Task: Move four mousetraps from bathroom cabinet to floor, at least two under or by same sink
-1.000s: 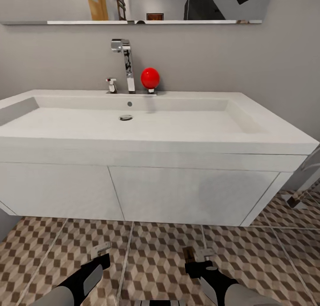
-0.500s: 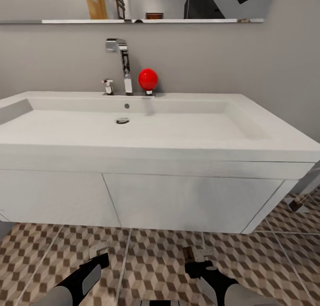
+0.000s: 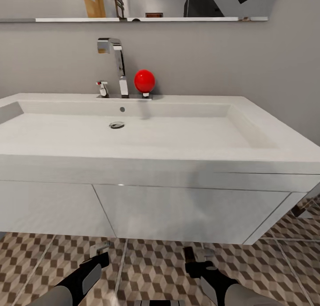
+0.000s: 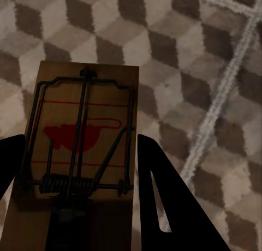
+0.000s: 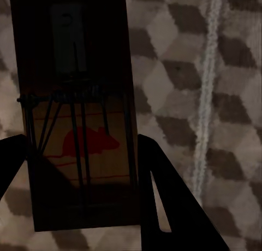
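Two traps held over the floor, one per gripper.
Left gripper [image 4: 82, 191] is clamped on one mousetrap [image 4: 82, 133], right gripper [image 5: 82, 196] on another [image 5: 76, 125], both above the tiles [image 3: 151, 270]. Beyond stands one sink [image 3: 133, 137]; its left end is cut off.

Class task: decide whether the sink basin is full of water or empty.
Empty. The bathroom sink shows a dry white bottom with its drain plainly visible, and nothing runs from the faucet.
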Robot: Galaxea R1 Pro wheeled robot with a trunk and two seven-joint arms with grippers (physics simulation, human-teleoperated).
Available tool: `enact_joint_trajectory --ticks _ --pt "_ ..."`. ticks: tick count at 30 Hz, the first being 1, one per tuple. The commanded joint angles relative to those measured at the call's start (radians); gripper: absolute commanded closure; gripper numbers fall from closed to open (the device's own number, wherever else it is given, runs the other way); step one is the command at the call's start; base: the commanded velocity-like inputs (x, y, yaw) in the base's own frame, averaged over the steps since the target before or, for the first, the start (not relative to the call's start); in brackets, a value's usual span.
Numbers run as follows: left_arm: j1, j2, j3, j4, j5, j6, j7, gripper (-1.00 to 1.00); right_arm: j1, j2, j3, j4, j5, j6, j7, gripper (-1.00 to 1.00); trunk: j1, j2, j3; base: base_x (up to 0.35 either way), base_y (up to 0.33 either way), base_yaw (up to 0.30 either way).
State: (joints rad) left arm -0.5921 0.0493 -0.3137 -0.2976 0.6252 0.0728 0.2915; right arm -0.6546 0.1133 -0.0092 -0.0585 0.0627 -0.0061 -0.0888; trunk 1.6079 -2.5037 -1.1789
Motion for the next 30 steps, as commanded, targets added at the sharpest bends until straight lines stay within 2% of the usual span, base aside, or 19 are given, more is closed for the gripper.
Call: enact_joint_trajectory --ticks 1,4,8,9,11,12,14,16,17,19,21,25,30 --pt "0.0 0.001 -0.008 -0.003 0.002 0.007 0.008 1.0 0.0 0.001 -0.022 0.001 0.003 0.0 -0.015 1.0 0.0 0.0 -0.001 0.0 0.0 0.0" --pt "0.0 0.0 -0.01 -0.003 0.002 0.007 0.008 1.0 0.0 0.002 -0.064 0.001 0.005 0.001 -0.063 1.0 0.0 0.0 -0.001 0.0 0.0 0.0" --pt "0.0 0.001 -0.025 -0.003 0.0 0.007 0.009 1.0 0.002 0.004 -0.076 0.002 0.008 0.001 -0.108 1.0 0.0 0.0 -0.001 0.0 0.0 0.0" --pt "0.0 0.001 -0.043 -0.003 -0.006 0.007 0.01 1.0 0.002 0.005 -0.077 0.002 0.008 0.002 -0.113 1.0 0.0 0.0 -0.001 0.0 0.0 0.0" --pt "0.0 -0.001 -0.089 -0.002 -0.053 0.012 0.013 1.0 -0.001 0.006 -0.077 0.002 0.008 0.013 -0.117 1.0 0.0 0.0 -0.001 0.0 0.0 0.0" --pt "0.0 -0.001 -0.105 0.0 -0.093 0.015 0.021 1.0 -0.004 0.006 -0.077 0.001 0.009 0.042 -0.118 1.0 0.0 0.0 -0.001 0.0 0.0 0.0" --pt "-0.005 -0.001 -0.116 0.004 -0.139 0.031 0.05 1.0 -0.006 0.01 -0.076 -0.004 0.011 0.103 -0.119 1.0 0.0 0.0 -0.001 0.0 0.0 0.0" --pt "-0.026 0.001 -0.119 0.007 -0.154 0.095 0.072 1.0 -0.007 0.019 -0.075 -0.007 0.011 0.131 -0.12 1.0 0.0 0.0 -0.001 0.0 0.0 0.0" --pt "-0.04 0.004 -0.119 0.008 -0.158 0.148 0.078 1.0 -0.009 0.022 -0.075 -0.008 0.011 0.14 -0.124 1.0 0.0 0.0 -0.001 0.0 0.0 0.0" --pt "-0.06 0.01 -0.118 0.008 -0.16 0.208 0.082 1.0 -0.019 0.026 -0.075 -0.007 0.015 0.147 -0.142 1.0 0.0 0.0 -0.001 0.0 0.0 0.0" --pt "-0.088 0.014 -0.118 0.014 -0.16 0.233 0.084 1.0 -0.028 0.027 -0.075 -0.003 0.016 0.15 -0.154 1.0 0.0 0.0 -0.001 0.0 0.0 0.0" --pt "-0.127 0.021 -0.117 0.046 -0.16 0.243 0.084 1.0 -0.043 0.028 -0.075 -0.002 0.016 0.154 -0.16 1.0 0.0 0.0 -0.001 0.0 0.0 0.0" --pt "-0.142 0.028 -0.117 0.052 -0.16 0.245 0.084 1.0 -0.063 0.034 -0.075 -0.001 0.016 0.169 -0.161 1.0 0.0 0.0 -0.001 0.0 0.0 0.0"
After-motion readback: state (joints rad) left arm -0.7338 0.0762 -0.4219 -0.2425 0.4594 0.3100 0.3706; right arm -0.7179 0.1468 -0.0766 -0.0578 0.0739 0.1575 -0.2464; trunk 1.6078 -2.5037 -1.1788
